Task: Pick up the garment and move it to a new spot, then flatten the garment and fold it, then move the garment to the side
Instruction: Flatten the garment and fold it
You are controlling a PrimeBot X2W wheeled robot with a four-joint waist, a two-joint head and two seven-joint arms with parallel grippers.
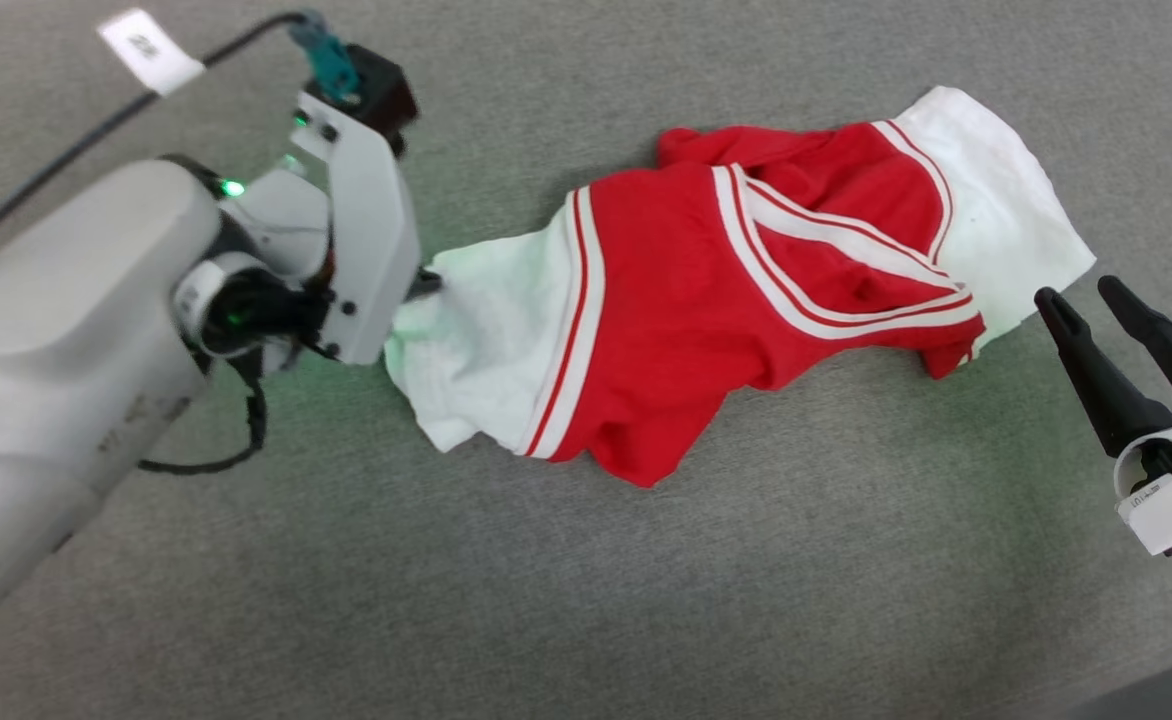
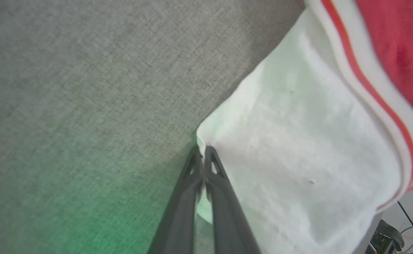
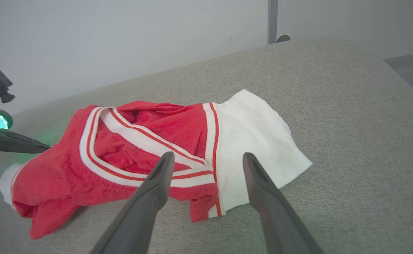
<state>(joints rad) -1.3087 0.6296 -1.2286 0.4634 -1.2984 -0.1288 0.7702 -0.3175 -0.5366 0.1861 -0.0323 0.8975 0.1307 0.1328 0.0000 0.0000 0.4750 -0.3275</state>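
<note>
Fingers of left gripper (image 2: 203, 151) sit mostly hidden behind pale wrist housing (image 1: 371, 220) in head view. Wrist view shows them pressed together, pinching the edge of a white sleeve (image 2: 298, 148). At the head view's right edge, right gripper (image 1: 1078, 292) is cut off at the wrist, its long dark tapered fingers spread wide and holding nothing, just beside the other sleeve (image 1: 1006, 210). Crumpled garment (image 1: 666, 330) lies twisted across the middle of the grey woven surface (image 1: 546, 600), its body bunched in folds and its hem hard to trace. Soft red knit, white sleeves, ribbed white-and-red striped trim (image 1: 576, 320).
</note>
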